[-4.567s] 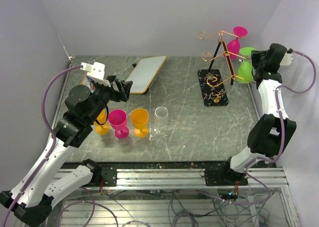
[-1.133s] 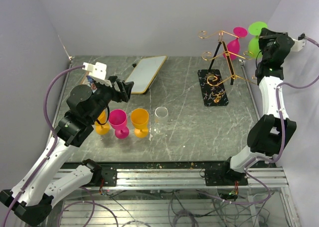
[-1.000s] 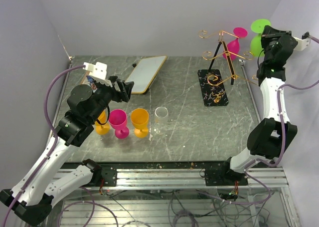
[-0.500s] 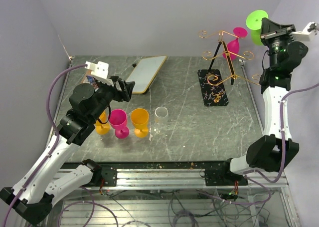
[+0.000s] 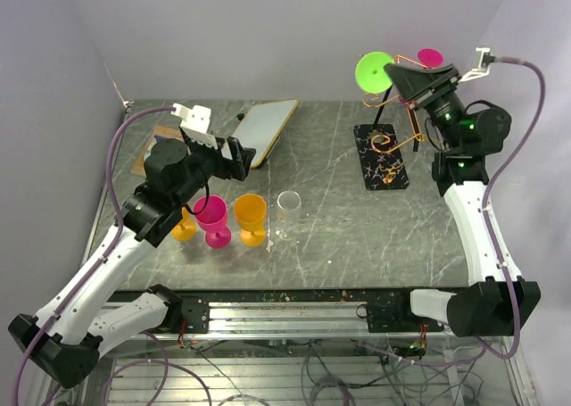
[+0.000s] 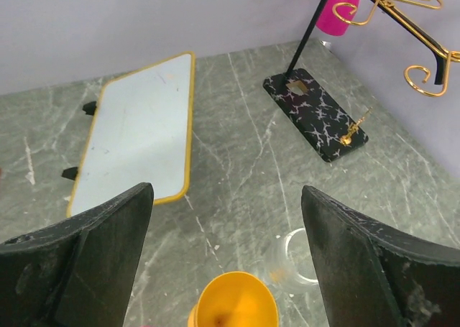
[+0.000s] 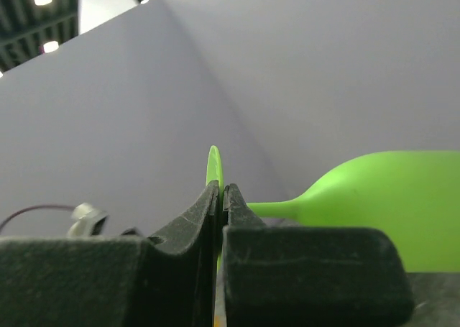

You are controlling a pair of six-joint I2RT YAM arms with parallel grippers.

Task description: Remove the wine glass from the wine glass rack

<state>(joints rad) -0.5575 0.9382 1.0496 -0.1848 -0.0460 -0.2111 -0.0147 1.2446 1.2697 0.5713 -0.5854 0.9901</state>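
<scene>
Right gripper (image 7: 219, 194) is clamping fully shut on the stem of the lime-green plastic wine glass (image 5: 375, 70). It is holding it off and above the copper wire wine glass rack (image 5: 381, 156), at the far-right corner of the tabletop (image 5: 339, 210). Half a second ago the glass was right of the rack. The magenta plastic wine glass (image 5: 430, 56) is still hanging there. Left gripper (image 6: 226, 194) is spreading wider, empty, over the orange plastic goblet (image 6: 233, 309).

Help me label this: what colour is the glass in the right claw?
The glass is bright green, shown best in the right wrist view.
</scene>
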